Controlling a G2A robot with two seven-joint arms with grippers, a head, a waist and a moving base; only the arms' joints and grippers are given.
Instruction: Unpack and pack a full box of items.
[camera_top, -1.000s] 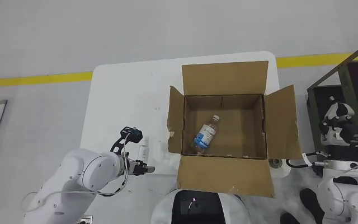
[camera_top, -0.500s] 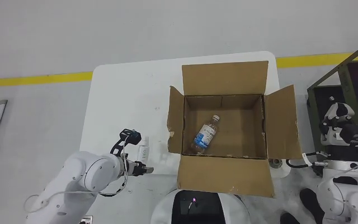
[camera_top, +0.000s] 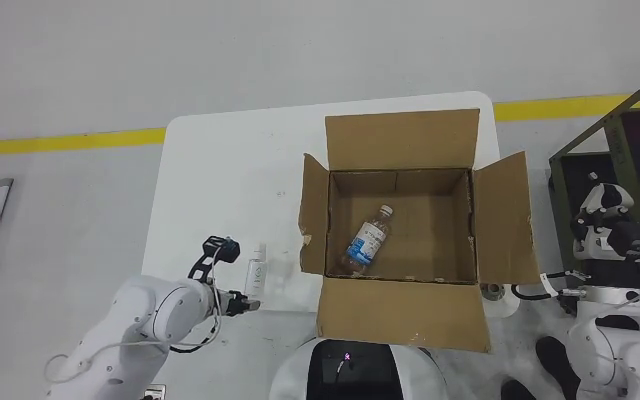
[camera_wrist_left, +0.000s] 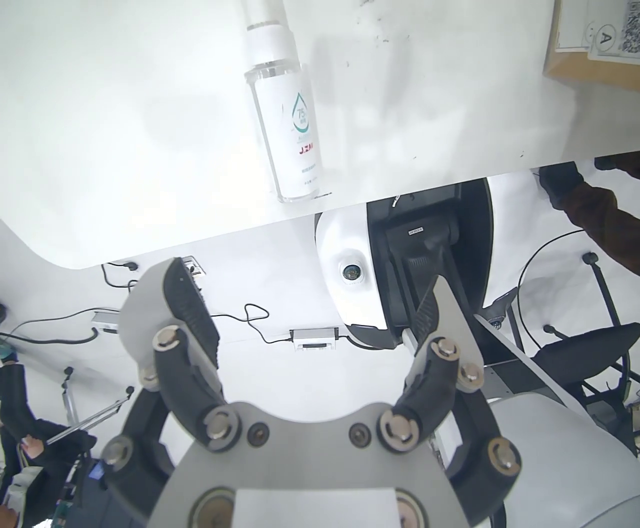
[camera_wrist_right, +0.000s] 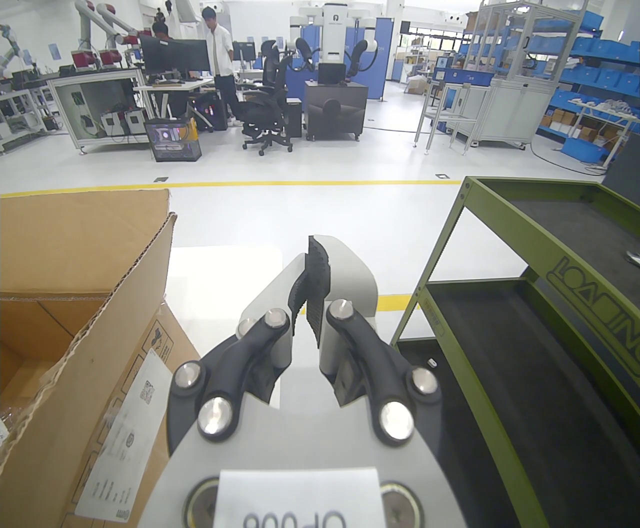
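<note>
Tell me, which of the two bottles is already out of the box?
The small white spray bottle, lying on the table near the left arm's open fingers. The other, blue-labelled bottle lies inside the cardboard box.

Box (camera_top: 400, 140): was plain brown cardboard.
Drink bottle (camera_top: 368, 240): was clear, label blue and white.
Spray bottle (camera_wrist_left: 287, 117): was clear, white label, teal drop.
Table (camera_top: 230, 180): was white.
Cart (camera_wrist_right: 600, 310): was olive green.

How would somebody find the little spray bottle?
Find the white table and the big open cardboard box on it. Beside the box, near the table's front edge, is the spray bottle. It's the one outside the box; the other bottle lies inside.
</note>
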